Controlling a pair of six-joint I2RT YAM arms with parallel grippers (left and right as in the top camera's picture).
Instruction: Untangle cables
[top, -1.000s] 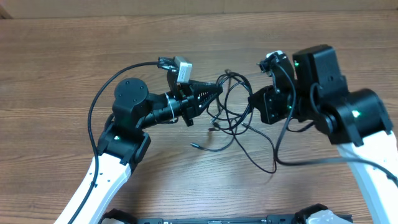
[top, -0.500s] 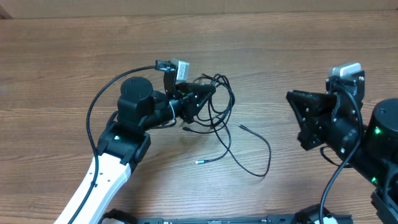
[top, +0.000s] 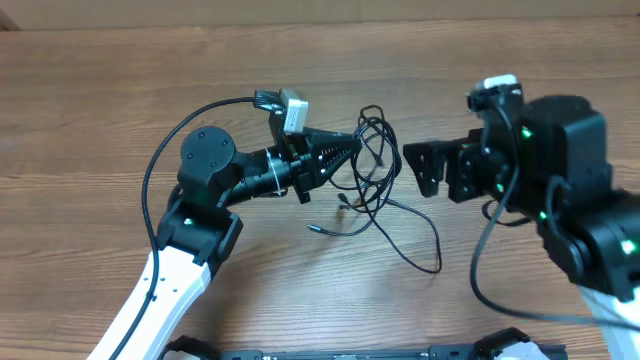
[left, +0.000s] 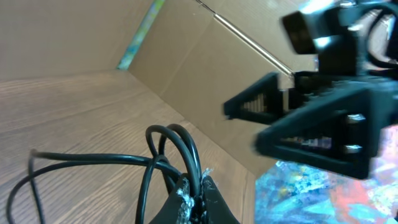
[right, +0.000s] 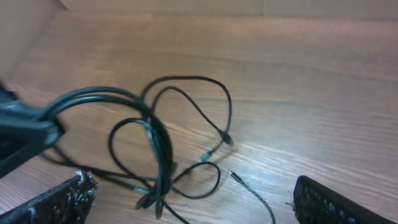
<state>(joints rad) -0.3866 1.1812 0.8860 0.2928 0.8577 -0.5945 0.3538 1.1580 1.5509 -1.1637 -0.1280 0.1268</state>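
Trailing nearest the front edge of the wood-grain tabletop (top: 90, 90), one slack strand (top: 436, 262) of the cables (right: 157, 146) curls out of the knot toward the right. A loose silvery plug end (top: 313, 229) lies to the left of it. Beyond these, around the tabletop's middle, the loops bunch up and rise off the wood to the left gripper (top: 350, 147), whose fingers are pressed together on several strands at once. Facing it from the right, just apart from the bundle, the right gripper (top: 418, 170) stands spread wide with nothing between its fingers. The cords look thin, light and limp. They will likely sag, slide through each other and snag at the plugs rather than resist, so a hold close to a free end or on a single outer loop seems wiser than a grab at the dense middle. The wood looks smooth and flat, so dragged cord should slip easily. Plain cardboard panels (left: 205, 68) wall off the far edge.
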